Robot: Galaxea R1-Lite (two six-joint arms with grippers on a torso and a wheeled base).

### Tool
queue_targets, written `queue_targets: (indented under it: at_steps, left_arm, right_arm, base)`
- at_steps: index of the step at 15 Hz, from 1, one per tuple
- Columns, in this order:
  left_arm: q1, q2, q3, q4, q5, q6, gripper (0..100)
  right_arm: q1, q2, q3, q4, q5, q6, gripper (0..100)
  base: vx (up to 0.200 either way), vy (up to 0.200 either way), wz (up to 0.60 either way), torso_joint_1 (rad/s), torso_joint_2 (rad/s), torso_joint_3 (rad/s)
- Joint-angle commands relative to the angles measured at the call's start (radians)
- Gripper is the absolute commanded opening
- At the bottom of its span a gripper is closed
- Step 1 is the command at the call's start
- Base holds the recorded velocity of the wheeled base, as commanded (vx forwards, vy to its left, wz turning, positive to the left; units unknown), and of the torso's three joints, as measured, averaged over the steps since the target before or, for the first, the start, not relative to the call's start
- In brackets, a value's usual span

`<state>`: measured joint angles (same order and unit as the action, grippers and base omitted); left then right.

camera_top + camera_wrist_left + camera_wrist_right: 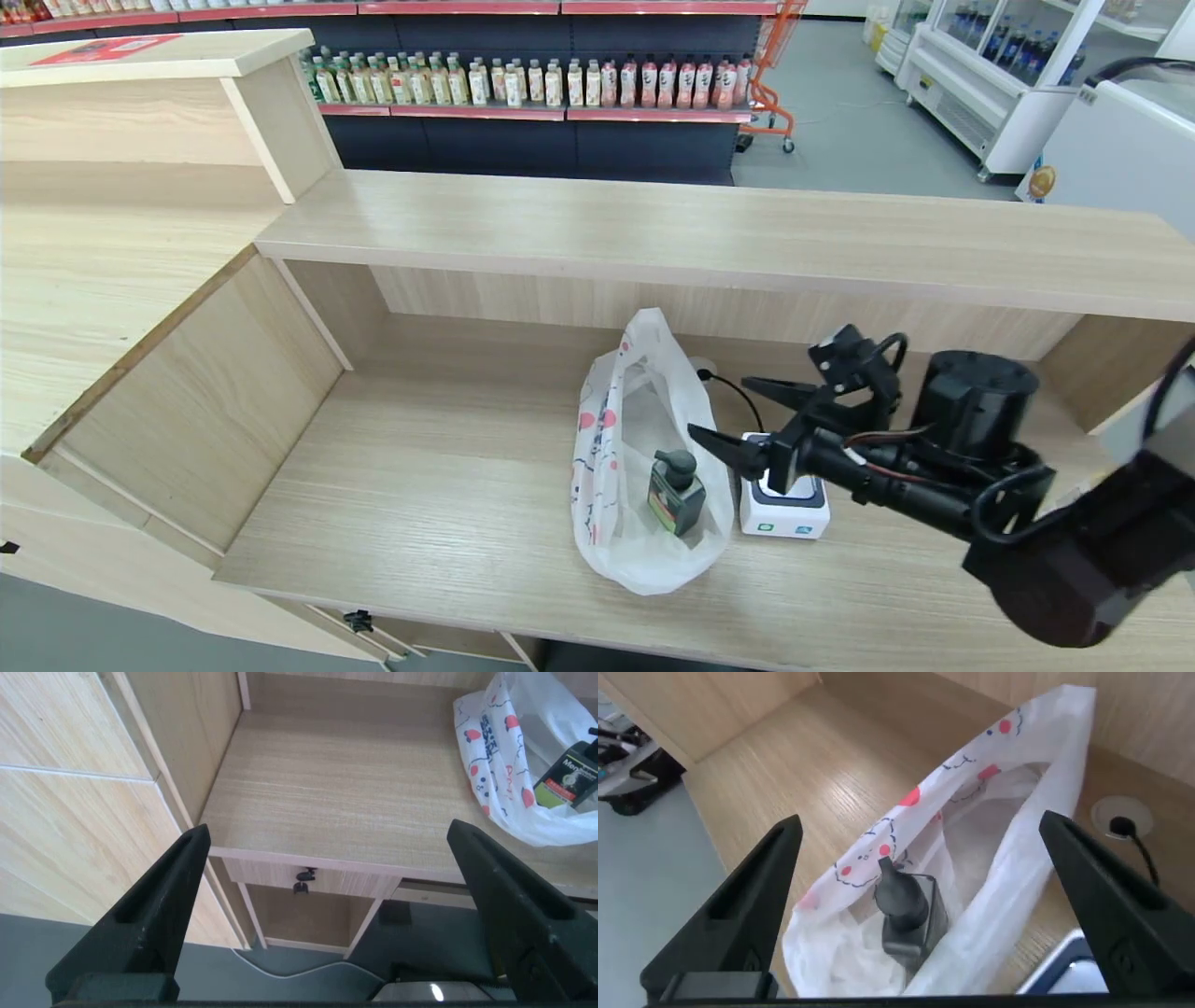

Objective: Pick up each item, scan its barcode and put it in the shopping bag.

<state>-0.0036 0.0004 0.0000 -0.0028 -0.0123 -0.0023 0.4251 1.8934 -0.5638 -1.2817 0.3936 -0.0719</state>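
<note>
The dark green pump bottle (pixel 677 493) sits inside the white shopping bag (pixel 611 439), on the counter (pixel 420 485). It stands on its base, long axis near vertical, pump head on top and label facing the robot. The bag's mouth gapes upward. The right gripper (pixel 721 406) hangs just beside the bag, above the white scanner (pixel 784 511), jaws spread wide and holding nothing. The left gripper (pixel 327 835) is high up by the counter's front edge, fingers well apart, also empty.
</note>
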Motion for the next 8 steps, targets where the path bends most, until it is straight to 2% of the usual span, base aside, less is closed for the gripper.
queue_targets:
  at_steps: [1, 5, 8]
  left_arm:
    - [-0.001, 0.000, 0.000, 0.000, 0.000, -0.001, 100]
    - [0.001, 0.000, 0.000, 0.000, 0.000, 0.001, 100]
    - [0.001, 0.000, 0.000, 0.000, 0.000, -0.001, 100]
  right_arm:
    - [-0.114, -0.398, 0.108, 0.211, -0.021, 0.029, 100]
    - [-0.289, -0.565, 0.219, 0.398, -0.193, -0.046, 100]
    - [-0.350, -0.596, 0.288, 0.446, -0.283, -0.060, 100]
  base:
    - [0.000, 0.000, 0.00, 0.000, 0.00, 0.000]
    - [0.000, 0.000, 0.00, 0.000, 0.00, 0.000]
    - [0.000, 0.000, 0.00, 0.000, 0.00, 0.000]
